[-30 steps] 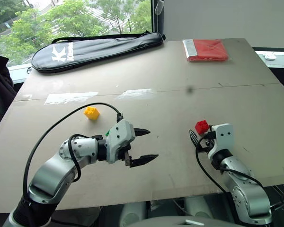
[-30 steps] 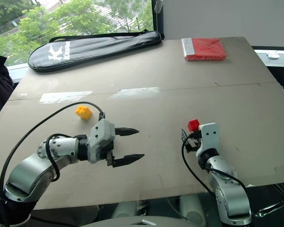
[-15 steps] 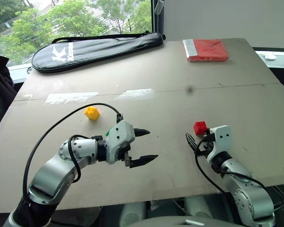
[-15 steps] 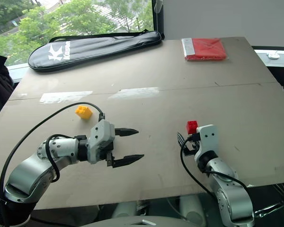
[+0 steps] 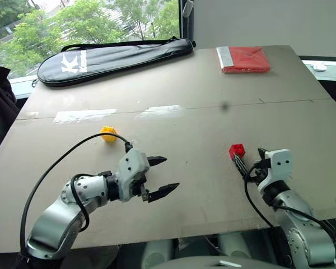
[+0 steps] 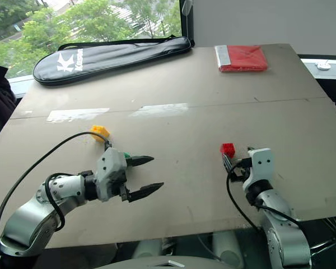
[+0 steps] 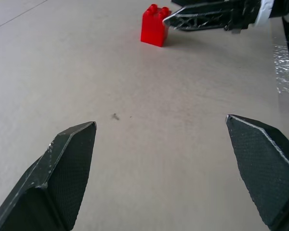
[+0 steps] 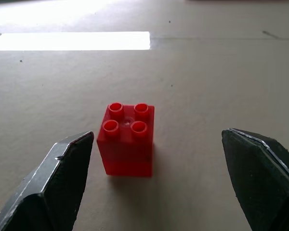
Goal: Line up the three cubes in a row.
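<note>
Red cube (image 8: 126,138) right of centre in head view, upright on surface (image 5: 201,112), untouched. Right claw (image 8: 154,183) released, straddling short of it: advance squarely, clench on flat sides. Yellow cube (image 5: 107,134) left of centre; green cube (image 6: 126,155) peeks behind left claw (image 5: 163,176), released.

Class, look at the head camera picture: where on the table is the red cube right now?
The red cube stands upright on the table, on the robot's right side, just ahead of the open right gripper, apart from its fingers.
</note>
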Motion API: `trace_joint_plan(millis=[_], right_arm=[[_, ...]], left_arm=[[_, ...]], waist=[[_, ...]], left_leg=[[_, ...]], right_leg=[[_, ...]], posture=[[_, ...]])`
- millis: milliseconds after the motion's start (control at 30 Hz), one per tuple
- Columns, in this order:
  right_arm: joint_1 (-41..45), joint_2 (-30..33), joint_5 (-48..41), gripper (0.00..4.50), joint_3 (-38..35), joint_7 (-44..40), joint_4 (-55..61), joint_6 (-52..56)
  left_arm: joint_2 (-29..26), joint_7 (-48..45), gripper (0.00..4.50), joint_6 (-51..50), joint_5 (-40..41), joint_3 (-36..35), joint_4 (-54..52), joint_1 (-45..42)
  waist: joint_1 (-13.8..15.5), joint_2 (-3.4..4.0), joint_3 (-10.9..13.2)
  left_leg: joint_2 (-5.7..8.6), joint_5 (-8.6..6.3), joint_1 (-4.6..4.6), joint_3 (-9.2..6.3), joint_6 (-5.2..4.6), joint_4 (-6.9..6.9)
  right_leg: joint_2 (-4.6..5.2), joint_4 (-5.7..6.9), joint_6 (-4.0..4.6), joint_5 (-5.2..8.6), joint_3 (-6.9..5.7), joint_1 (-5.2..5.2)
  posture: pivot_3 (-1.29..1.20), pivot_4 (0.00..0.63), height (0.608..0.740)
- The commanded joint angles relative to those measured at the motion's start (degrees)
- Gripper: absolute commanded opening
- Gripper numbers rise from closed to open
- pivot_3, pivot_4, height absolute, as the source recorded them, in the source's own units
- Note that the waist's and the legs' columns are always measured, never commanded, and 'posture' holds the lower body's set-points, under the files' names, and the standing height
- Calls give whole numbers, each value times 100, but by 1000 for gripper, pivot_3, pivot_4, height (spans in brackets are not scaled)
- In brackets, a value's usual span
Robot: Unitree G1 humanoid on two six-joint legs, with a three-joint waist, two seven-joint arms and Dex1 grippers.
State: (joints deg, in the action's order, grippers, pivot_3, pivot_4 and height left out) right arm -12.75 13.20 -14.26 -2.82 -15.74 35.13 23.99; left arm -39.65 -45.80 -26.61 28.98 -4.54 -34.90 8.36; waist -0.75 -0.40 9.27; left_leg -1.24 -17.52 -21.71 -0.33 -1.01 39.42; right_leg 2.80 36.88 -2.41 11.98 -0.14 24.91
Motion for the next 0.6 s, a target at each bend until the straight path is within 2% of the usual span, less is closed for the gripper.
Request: trace_joint_plan(millis=[33,233,400,533,600], right_arm=[[-143,519,-555,4382,-117,-997,413,-372],[-237,1493,-1166,4382,-470,-2319,69,-770],[-29,1750,-1191,4382,-605,-2551,-384,-871],[32,1938,-1002,4382,-686,-2764,-846,-1154],[-70,2115,-956,4382,-614,-3153,-983,-1443]], left_arm=[[395,431,4425,371,79,-467,-344,367],[1201,1187,4425,1064,-446,-709,-532,1113],[1707,1969,4425,1631,-1213,-800,-130,1146],[1781,1956,4425,1974,-1389,-837,143,1341],[1748,1915,4425,2061,-1367,-921,345,1350]], waist=[[0,-2,-1],[10,-14,-4],[33,-26,-10],[18,-28,-11],[22,-28,-11]], left_leg=[[0,0,2,-1,0,0],[-1,0,8,4,0,1],[0,1,17,0,-1,11],[0,1,20,8,-1,13],[0,0,18,6,-2,12]], right_leg=[[0,0,0,-1,0,-1],[-1,1,14,-2,-4,-11],[-8,4,6,4,-5,-29],[-8,5,9,1,0,-31],[-8,4,20,-4,-2,-30]], posture=[[0,150,707],[0,150,707],[0,150,707],[0,150,707],[0,150,707]])
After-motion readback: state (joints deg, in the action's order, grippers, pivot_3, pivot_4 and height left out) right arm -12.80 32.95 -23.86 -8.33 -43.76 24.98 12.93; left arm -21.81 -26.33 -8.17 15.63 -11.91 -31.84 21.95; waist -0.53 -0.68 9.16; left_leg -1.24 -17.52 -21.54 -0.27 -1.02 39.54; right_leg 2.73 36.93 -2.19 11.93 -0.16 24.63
